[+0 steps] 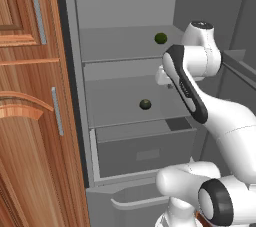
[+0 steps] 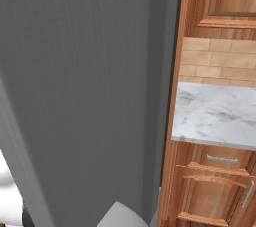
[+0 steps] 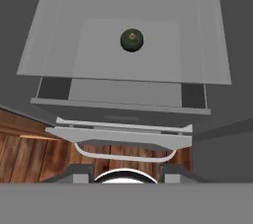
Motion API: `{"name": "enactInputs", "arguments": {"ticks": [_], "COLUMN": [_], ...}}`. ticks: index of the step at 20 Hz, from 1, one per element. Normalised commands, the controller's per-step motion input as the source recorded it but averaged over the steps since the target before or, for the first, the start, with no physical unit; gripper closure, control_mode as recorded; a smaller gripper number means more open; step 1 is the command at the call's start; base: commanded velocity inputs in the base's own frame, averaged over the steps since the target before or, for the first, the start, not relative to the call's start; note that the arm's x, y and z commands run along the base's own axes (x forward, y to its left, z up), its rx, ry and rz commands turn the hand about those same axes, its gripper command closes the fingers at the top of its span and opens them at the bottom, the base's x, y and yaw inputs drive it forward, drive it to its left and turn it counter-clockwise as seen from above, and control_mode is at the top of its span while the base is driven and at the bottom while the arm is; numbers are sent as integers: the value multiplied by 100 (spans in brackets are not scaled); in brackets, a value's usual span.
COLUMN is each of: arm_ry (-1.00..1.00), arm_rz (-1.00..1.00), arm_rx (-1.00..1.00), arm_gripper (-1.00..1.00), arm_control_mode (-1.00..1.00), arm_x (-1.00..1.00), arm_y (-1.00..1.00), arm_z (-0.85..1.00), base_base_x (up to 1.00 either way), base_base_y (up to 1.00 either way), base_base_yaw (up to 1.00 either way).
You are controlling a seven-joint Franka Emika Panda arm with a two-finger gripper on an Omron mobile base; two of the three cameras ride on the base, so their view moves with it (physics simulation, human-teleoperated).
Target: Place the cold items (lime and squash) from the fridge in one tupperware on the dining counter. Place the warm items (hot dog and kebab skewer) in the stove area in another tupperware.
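The tall grey open fridge (image 1: 130, 96) is filling the middle of the left base view, with a carved brown wooden cabinet door (image 1: 27, 111) standing at its left. In the right base view the fridge's flat grey door panel (image 2: 85, 86) is taking up the left half, beside a white marble countertop (image 2: 220, 113) over brown wooden drawers (image 2: 215, 191). The white robot arm (image 1: 200, 101) is rising from the lower right and reaching into the fridge at the height of the middle shelf.

A clear glass middle shelf (image 3: 123, 70) is lying under the hand, above a grey drawer (image 1: 145, 151). A small round dark green squash (image 1: 145, 104) is sitting alone on that shelf, near its middle. A smaller round green lime (image 1: 160, 38) is resting on the shelf above, towards the back right.

The gripper (image 3: 126, 173) is hovering above the middle shelf, apart from the squash, its jaws spread wide and holding nothing.
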Motion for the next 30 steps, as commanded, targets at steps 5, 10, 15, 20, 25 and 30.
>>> {"name": "enactInputs", "arguments": {"ticks": [5, 10, 15, 20, 25, 30], "arm_ry": [-6, -14, -19, -18, -11, -6], "arm_rz": [0, 0, -3, -11, -18, -23], "arm_rx": [0, 0, 0, -2, -8, -7], "arm_gripper": [-100, -100, -100, -100, -100, -100], "arm_control_mode": [-100, -100, -100, -100, -100, -100], "arm_x": [0, 0, 0, 0, 6, 22], "arm_y": [0, 5, 4, 5, 0, 0], "arm_z": [10, 42, 61, 63, 50, 28], "base_base_x": [0, 0, 0, 0, 0, 0], "base_base_y": [0, 0, 0, 0, 0, 0], "base_base_yaw": [0, 0, 0, 0, 0, 0]}}
